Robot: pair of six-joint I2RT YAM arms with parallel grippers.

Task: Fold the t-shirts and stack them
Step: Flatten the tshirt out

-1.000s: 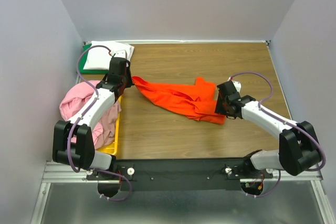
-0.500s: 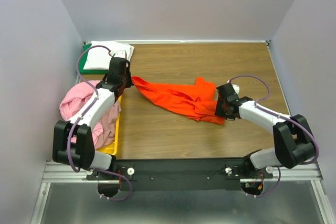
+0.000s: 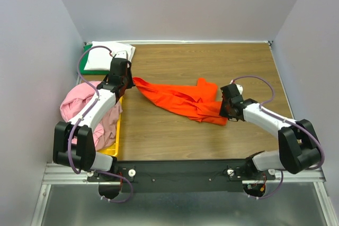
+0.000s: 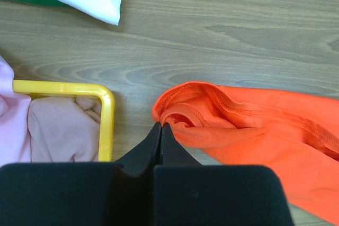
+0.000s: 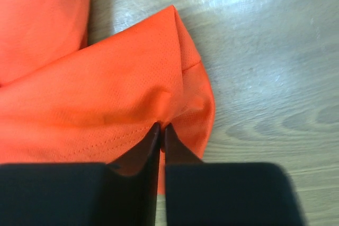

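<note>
The bright orange t-shirt (image 3: 180, 99) lies crumpled in a long strip across the middle of the wooden table. My left gripper (image 3: 133, 81) is shut at its left end, where a curled hem (image 4: 180, 112) meets the closed tips (image 4: 161, 124). My right gripper (image 3: 223, 110) is shut on the strip's right end, and the cloth (image 5: 95, 93) puckers into the tips (image 5: 160, 125). A folded white t-shirt (image 3: 106, 56) lies at the back left. A light pink t-shirt (image 3: 79, 101) and a mauve-pink one (image 3: 108, 125) are heaped in the bin.
The yellow plastic bin (image 3: 114, 149) sits along the table's left side, its corner (image 4: 63, 88) close beside my left gripper. A flat green board (image 3: 86, 51) lies under the white t-shirt. Grey walls enclose the table on three sides.
The right gripper has closed on the right end of the orange t-shirt, and its arm has shifted slightly. The left arm and the rest of the cloth have not moved.
</note>
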